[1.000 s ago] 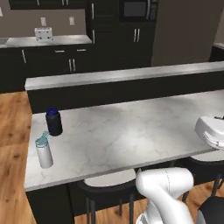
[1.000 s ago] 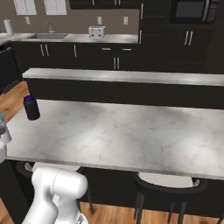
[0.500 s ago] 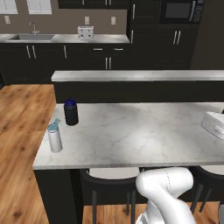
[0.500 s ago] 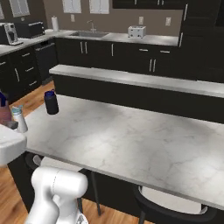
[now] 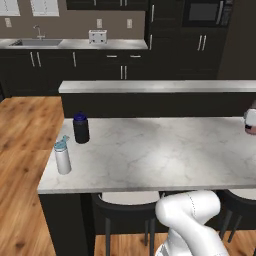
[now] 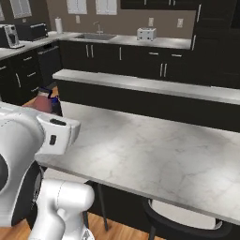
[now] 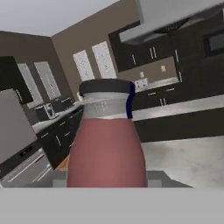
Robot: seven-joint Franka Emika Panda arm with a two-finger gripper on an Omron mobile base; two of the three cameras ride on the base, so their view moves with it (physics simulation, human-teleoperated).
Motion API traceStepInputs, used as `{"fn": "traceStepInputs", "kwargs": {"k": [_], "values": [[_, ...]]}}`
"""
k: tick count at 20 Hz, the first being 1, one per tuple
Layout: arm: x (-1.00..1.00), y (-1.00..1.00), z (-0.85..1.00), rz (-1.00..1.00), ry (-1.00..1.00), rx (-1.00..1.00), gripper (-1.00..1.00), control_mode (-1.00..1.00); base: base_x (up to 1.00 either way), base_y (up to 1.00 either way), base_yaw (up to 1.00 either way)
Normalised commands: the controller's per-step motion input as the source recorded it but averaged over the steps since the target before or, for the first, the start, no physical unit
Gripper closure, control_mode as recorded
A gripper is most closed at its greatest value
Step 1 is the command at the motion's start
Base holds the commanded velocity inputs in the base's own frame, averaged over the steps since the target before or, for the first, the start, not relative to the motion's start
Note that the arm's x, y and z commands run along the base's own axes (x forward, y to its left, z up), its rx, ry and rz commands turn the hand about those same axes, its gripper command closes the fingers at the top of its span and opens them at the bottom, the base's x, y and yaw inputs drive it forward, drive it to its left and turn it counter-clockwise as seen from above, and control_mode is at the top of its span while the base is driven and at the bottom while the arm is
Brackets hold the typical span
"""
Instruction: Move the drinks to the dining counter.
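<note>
Right up close in the hand view, the purple-red bottle (image 7: pixel 107 144) fills the space ahead of your gripper (image 7: pixel 107 181), dark cap on top. The jaws are clamped on it, so you've got the last drink in hand. In the right base view the same bottle peeks out just past the white hand, in line with the far-left corner of the dining counter (image 6: pixel 154 154).

My read: you're at the put-down. Keep it upright, come down slowly, and release only once the base sits flat on the marble. It looks small and top-light, so it should stand easily, though a tilted release could tip it.

Further along, the slim white-grey bottle (image 5: pixel 62 156) stands near the left corner, close to the front edge, with the black bottle (image 5: pixel 81 128) just behind it. Stay clear of both and of that front lip. The middle of the slab is wide open. Beyond it the higher ledge (image 5: pixel 155 86) runs the whole length, so don't reach too deep.
</note>
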Motion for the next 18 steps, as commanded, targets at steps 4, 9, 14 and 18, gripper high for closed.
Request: {"fn": "traceStepInputs", "kwargs": {"k": [4, 9, 14, 18], "values": [[0.06, -0.06, -0.03, 0.54, -0.16, 0.00, 1.00, -1.00, 0.00, 0.00, 0.00], [0.01, -0.02, -0.10, 0.63, -0.30, 0.00, 1.00, -1.00, 0.00, 0.00, 0.00], [0.21, 0.08, -0.23, 0.47, -0.16, 0.00, 1.00, -1.00, 0.00, 0.00, 0.00], [0.54, 0.27, -0.55, 0.27, 0.01, 0.01, 1.00, -1.00, 0.00, 0.00, 0.00]]}}
